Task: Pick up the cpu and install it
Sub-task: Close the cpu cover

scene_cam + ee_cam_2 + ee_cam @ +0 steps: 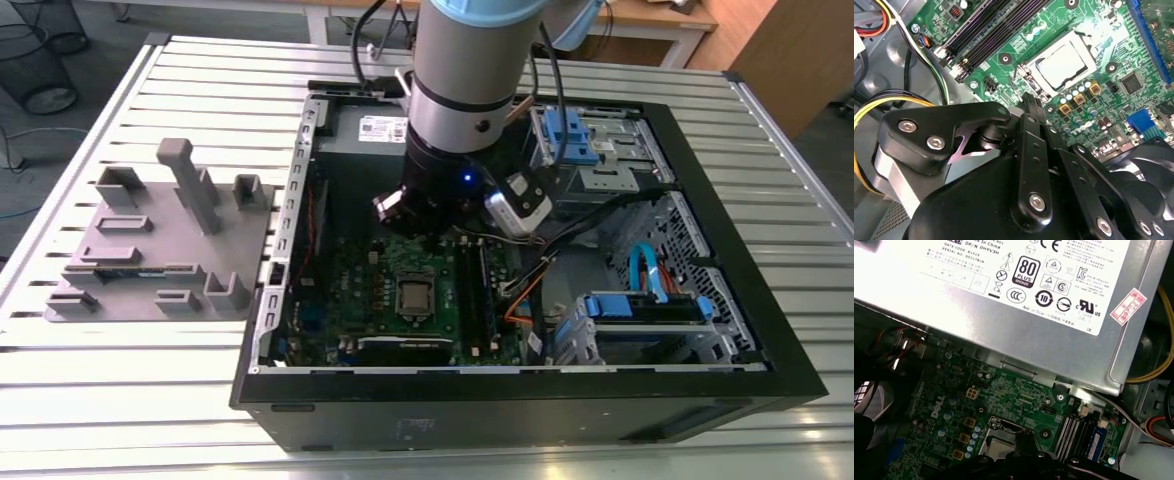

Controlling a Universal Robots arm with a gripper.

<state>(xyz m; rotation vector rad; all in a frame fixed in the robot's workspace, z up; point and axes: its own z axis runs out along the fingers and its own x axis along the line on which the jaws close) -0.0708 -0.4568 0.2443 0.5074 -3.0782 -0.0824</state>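
The cpu [1064, 64] is a pale silvery square lying flat inside the metal-framed socket [1030, 71] on the green motherboard [1019, 45]. In the first wrist view a grey corner of the cpu [1000, 446] shows just past the black fingertips [1023, 439]. My gripper [1032, 101] hangs a short way above the board beside the socket, its black fingers pressed together with nothing visible between them. In the exterior view the gripper [430, 232] hovers inside the open computer case, above and behind the socket [416, 293].
The power supply [1004, 290] stands close behind the socket. Black memory slots [984, 30] and loose cables [884, 107] run alongside. Blue drive cages [641, 305] fill the case at the exterior view's right. A grey fixture plate [147, 250] sits on the slatted table [134, 400] at its left.
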